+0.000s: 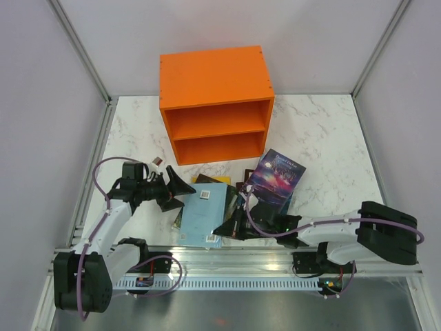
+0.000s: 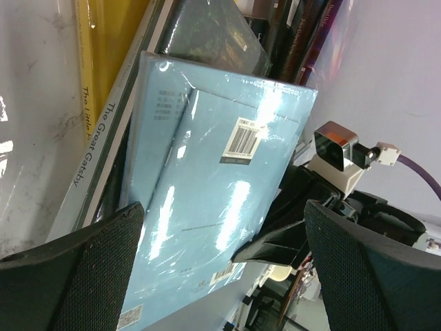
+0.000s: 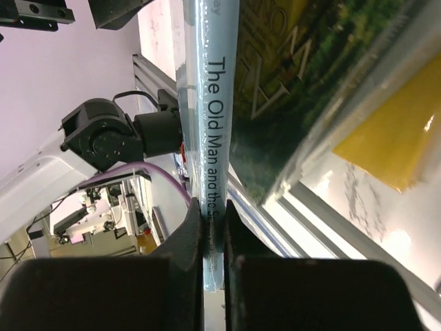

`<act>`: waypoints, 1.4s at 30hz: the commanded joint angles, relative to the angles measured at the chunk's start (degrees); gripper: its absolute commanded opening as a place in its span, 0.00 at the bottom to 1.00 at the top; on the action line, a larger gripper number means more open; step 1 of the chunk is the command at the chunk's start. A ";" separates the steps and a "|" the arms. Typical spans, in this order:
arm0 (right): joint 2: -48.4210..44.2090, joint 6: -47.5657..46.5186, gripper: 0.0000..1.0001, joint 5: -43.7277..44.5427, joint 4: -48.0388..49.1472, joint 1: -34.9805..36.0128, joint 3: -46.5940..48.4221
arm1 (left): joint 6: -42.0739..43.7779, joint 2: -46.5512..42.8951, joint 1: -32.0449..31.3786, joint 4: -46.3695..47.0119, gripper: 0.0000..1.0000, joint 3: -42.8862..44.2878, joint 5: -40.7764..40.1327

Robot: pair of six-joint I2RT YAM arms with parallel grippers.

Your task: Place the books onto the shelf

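the orange shelf (image 1: 215,76) stood at the back of the marble table (image 1: 324,138), its two open compartments stacked one above the other and facing the arms. all the books (image 1: 242,187) lay outside it, in a loose overlapping pile on the table just in front of the lower compartment.

on top of the pile, nearest the arms, lay the light blue book (image 1: 204,212), back cover up with a barcode sticker showing. the galaxy book (image 1: 278,176) lay to its right, tilted, with dark covers between the two. under the blue one, along its left side, the left wrist camera showed a white-grey book (image 2: 96,158) (its spine read "the great gatsby") and beyond that a yellow book (image 2: 103,48). the right wrist camera showed a green and gold book (image 3: 289,89) just beside the blue spine.

the right gripper (image 3: 212,217) came in low from the right, and its two fingers were pinched tight on the spine edge of the light blue book, near the corner closest to the arms. the left gripper (image 1: 176,189) sat at the left side of the pile, pointing toward it, with its jaws spread wide and nothing between them; whether its fingers touched any book could not be told.
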 commanded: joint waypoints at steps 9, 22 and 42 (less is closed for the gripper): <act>-21.18 -6.18 0.00 6.59 -34.86 -0.15 5.74 | 1.60 -3.80 -0.20 0.42 0.99 2.82 0.11; -14.36 -28.68 0.00 6.95 -69.70 -7.34 57.41 | 2.57 -6.78 -0.20 -3.37 1.00 4.49 -2.44; 26.94 -36.51 0.00 -35.49 -88.83 -52.17 119.39 | 2.22 -10.39 -0.20 -3.37 1.00 3.44 -3.32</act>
